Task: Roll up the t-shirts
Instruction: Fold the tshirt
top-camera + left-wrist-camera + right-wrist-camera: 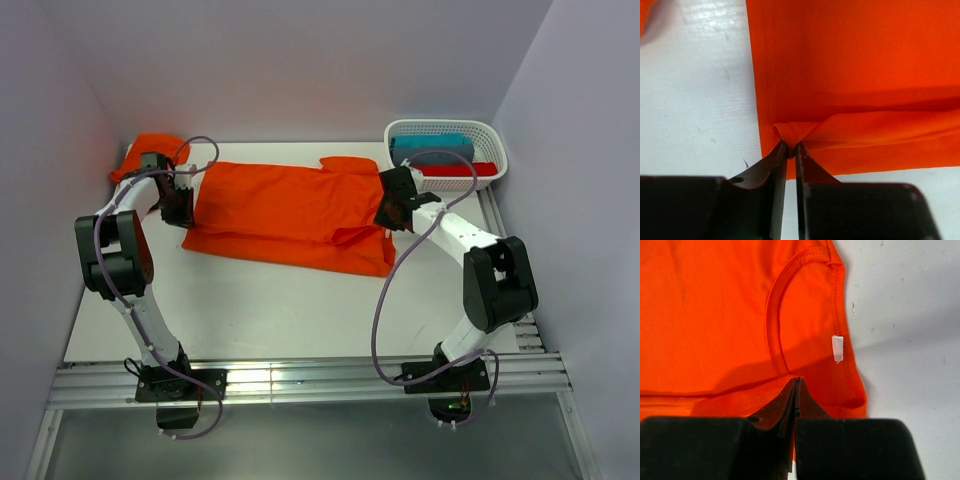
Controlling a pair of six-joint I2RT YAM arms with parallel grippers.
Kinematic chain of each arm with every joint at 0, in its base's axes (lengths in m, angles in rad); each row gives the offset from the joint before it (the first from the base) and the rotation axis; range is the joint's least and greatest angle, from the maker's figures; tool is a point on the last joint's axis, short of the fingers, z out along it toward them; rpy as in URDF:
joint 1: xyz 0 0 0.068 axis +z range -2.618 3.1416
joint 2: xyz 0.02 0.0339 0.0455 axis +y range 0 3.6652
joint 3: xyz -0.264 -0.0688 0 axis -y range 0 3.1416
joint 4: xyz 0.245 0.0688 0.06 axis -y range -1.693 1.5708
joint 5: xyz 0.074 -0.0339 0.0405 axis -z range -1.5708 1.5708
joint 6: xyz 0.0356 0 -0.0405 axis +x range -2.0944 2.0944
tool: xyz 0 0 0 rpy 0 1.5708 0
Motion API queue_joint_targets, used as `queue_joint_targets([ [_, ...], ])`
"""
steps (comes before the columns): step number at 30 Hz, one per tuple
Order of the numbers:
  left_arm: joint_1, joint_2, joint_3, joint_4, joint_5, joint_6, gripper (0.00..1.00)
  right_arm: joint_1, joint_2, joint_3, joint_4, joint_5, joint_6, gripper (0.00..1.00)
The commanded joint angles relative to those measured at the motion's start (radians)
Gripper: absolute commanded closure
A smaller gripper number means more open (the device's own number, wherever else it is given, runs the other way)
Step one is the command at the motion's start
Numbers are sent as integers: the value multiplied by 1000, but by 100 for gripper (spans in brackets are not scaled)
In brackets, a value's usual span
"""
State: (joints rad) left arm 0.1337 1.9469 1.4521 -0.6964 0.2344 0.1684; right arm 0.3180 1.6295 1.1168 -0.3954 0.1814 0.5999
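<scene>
A bright orange t-shirt [290, 205] lies spread across the white table, folded lengthwise, its collar end to the right. My left gripper [185, 210] is at its left end. In the left wrist view the gripper [790, 148] pinches a small bunched fold of the t-shirt [855, 60] at the hem, the jaws a narrow slit apart. My right gripper [392, 205] is at the collar end. In the right wrist view it [796, 381] is shut on a folded edge of the t-shirt [705, 315], just below the neckline and the white label [837, 348]. A second orange t-shirt [150, 152] lies crumpled in the back left corner.
A white lattice basket [490, 140] stands at the back right, holding teal cloth [432, 146] and red cloth [460, 169]. Grey walls enclose the table on three sides. Metal rails [300, 380] run along the near edge by the arm bases.
</scene>
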Motion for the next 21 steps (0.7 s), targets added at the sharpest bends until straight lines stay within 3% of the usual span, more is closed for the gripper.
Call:
queue_joint_targets([
  [1, -3, 10, 47, 26, -10, -15, 77, -14, 15, 51, 21, 7, -20, 100],
  [15, -3, -46, 34, 49, 31, 0, 44, -30, 58, 77, 26, -3, -6, 100],
  [21, 1, -91, -13, 48, 58, 42, 41, -37, 101, 110, 18, -2, 12, 97],
])
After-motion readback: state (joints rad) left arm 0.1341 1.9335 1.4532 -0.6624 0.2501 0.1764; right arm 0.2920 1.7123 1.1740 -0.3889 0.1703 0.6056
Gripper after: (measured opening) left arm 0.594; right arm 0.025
